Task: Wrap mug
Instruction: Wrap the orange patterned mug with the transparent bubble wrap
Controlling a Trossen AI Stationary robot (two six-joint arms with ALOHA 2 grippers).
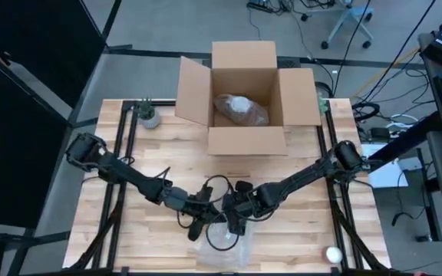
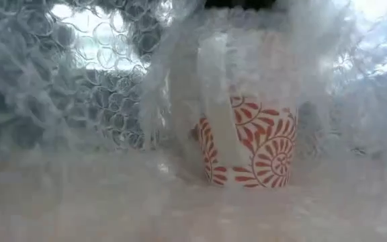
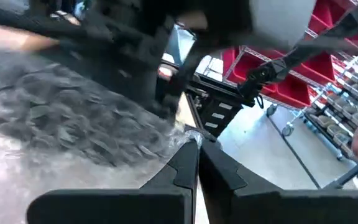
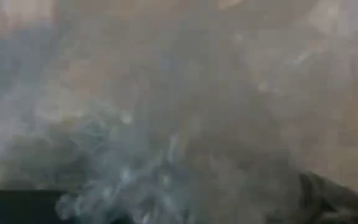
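Where overhead hides it (wrap-veiled): mug

Robotics lab or workshop. Evidence: wooden bench table on a dark metal frame, rolling office chair and loose cables on grey floor, red parts bins on wire shelving.

The high view looks straight down on the whole tabletop. The low view sits at tabletop height, pressed close against bubble wrap, which both wrist views also share.
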